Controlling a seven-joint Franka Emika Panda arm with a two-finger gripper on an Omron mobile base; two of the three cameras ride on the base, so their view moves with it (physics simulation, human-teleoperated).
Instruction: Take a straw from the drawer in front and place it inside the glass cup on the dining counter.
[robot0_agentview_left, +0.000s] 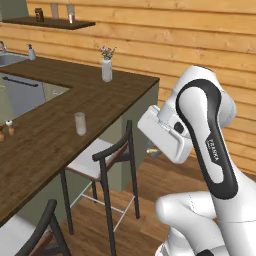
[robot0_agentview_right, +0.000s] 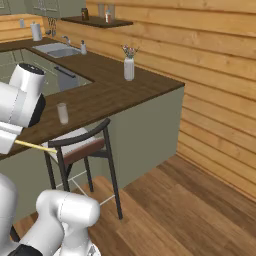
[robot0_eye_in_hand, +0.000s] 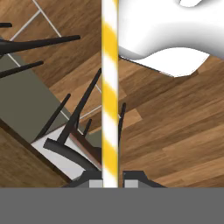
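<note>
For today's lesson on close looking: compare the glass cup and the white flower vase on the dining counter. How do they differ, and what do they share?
The glass cup is clear and empty; the vase is opaque white and holds flowers. The cup is straight-sided and shorter; the vase is taller and narrows at the neck. The cup stands near the stools' edge of the dining counter; the vase stands farther back, by the plank wall. Both stand upright on the same dark wood top.

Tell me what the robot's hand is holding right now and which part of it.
The hand is shut on a thin yellow-and-white striped straw, pinched at one end, with the rest of its length sticking straight out from the fingertips.
</note>
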